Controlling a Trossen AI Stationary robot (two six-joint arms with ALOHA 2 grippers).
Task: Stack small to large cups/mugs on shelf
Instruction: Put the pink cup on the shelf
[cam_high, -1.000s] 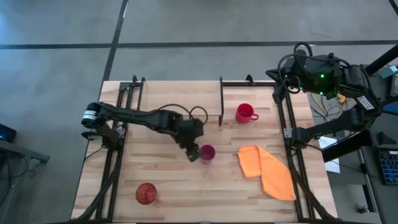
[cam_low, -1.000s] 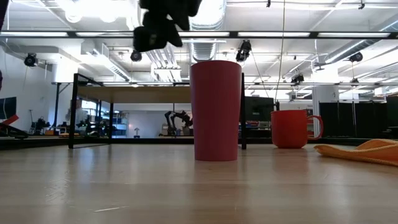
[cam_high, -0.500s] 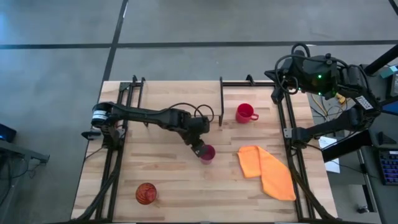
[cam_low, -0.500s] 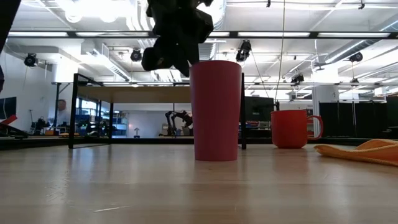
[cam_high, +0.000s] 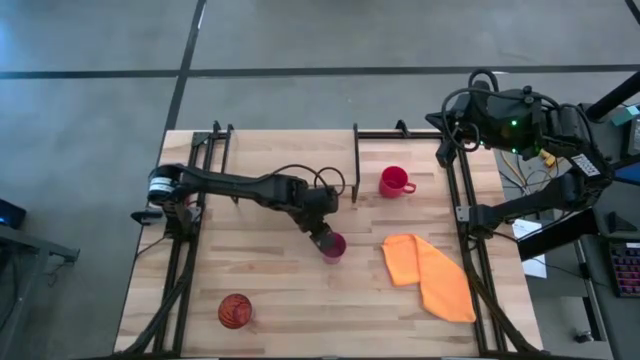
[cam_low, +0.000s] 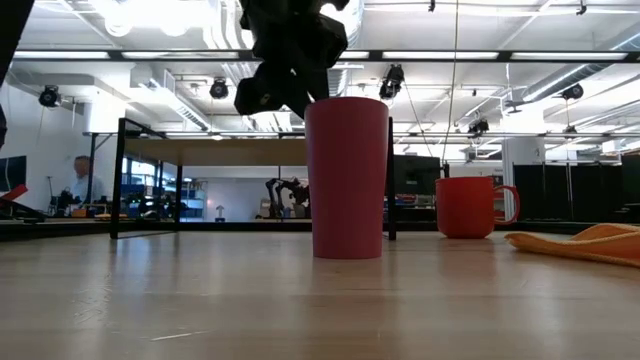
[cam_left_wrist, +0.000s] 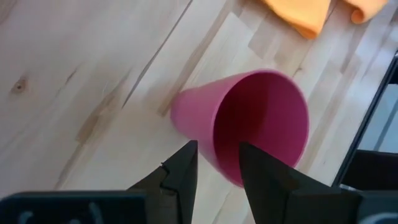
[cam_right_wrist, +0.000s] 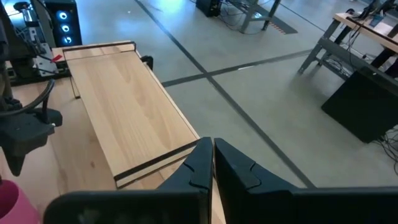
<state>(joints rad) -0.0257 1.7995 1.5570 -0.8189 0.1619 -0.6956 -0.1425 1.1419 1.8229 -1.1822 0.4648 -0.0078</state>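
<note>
The tall pink tumbler (cam_high: 334, 246) stands upright on its base on the table, mid-table; it also shows in the low view (cam_low: 348, 178). My left gripper (cam_high: 322, 237) is open just at its rim, on the far left side. In the left wrist view the two fingers (cam_left_wrist: 181, 171) stand either side of the near rim wall (cam_left_wrist: 219, 140). The red mug (cam_high: 395, 182) stands far right of centre. The orange ribbed cup (cam_high: 234, 311) stands near the front left. The shelf (cam_high: 285, 155) is at the far edge. My right gripper (cam_right_wrist: 212, 163) is shut, parked off the far right corner.
An orange cloth (cam_high: 430, 276) lies on the table right of the tumbler. Black rails run along both table sides (cam_high: 180, 260). The shelf's wire legs (cam_low: 120, 180) stand behind the tumbler. A person (cam_low: 82, 185) shows in the room far behind.
My left gripper has gone toward the table's right edge and down, to the pink tumbler's rim, and has then stayed there. The tumbler has not moved.
</note>
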